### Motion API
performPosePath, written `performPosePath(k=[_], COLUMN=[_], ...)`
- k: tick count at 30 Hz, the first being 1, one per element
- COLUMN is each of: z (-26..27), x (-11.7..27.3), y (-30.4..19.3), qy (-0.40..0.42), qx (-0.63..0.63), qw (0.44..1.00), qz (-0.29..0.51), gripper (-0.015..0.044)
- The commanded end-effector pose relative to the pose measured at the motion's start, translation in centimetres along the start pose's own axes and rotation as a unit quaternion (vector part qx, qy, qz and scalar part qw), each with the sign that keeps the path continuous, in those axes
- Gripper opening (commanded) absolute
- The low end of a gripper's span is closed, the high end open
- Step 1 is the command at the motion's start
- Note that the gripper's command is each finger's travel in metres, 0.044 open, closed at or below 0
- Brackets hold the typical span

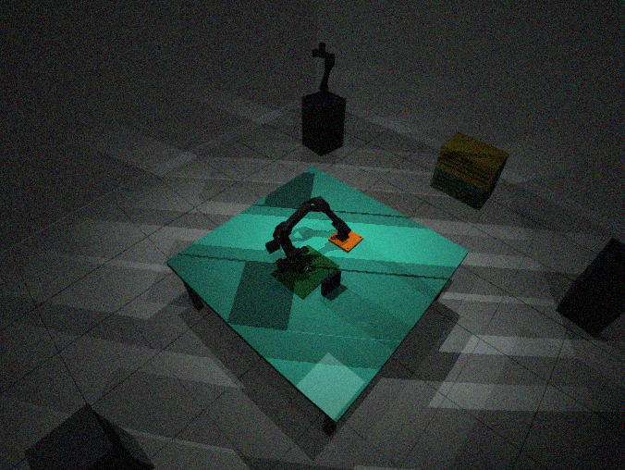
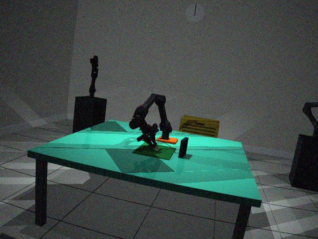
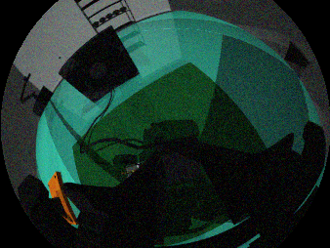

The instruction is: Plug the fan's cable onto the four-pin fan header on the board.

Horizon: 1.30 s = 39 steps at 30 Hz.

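My black metal claw [image 1: 306,265] [image 2: 155,146] [image 3: 180,151]'s gripping something, presumably the thin black cable [image 3: 114,141]'s hidden plug, over the flat green board [image 1: 302,291] [image 2: 167,154] [image 3: 181,93]. Wrist cam puts a pale fitting [image 2: 156,148] [image 3: 132,169], maybe the header, around 8 o'clock.

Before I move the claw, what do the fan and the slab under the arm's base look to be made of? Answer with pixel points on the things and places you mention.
Fan [image 1: 330,282] [image 2: 183,147] [image 3: 98,68]: probably matte black plastic, being dark with no shine. Slab [image 1: 349,244] [image 2: 168,140] [image 3: 55,187]: orange, perhaps painted metal or plastic; its flat, even colour leaves that open.
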<state>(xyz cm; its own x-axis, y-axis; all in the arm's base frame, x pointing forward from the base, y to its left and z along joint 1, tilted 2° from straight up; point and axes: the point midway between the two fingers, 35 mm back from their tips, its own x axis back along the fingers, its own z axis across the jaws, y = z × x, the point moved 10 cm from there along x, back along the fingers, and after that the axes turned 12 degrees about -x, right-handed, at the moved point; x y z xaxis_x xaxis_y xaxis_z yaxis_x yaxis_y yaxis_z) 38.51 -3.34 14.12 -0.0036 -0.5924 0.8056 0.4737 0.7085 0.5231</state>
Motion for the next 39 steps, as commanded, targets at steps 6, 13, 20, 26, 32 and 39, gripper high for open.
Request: performPosePath(k=[6, 13, 20, 26, 32, 39], z=[-0.3, -0.5, -0.7, -0.8, -0.9, -0.9], x=[-0.2, -0.2, -0.2, -0.1, 0.0, 0.1], y=[-1.5, -2.7, -3.8, -4.8, -5.8, -6.9], qy=[0.014, 0.019, 0.02, 0.017, 0.012, 0.002], qx=[0.008, 0.013, 0.019, 0.025, 0.03, 0.035], qw=[0.998, 0.993, 0.986, 0.978, 0.968, 0.954], qz=[-0.063, -0.113, -0.163, -0.207, -0.248, -0.296], gripper=[0.0, 0.0, 0.0, 0.0, 0.0, 0.0])
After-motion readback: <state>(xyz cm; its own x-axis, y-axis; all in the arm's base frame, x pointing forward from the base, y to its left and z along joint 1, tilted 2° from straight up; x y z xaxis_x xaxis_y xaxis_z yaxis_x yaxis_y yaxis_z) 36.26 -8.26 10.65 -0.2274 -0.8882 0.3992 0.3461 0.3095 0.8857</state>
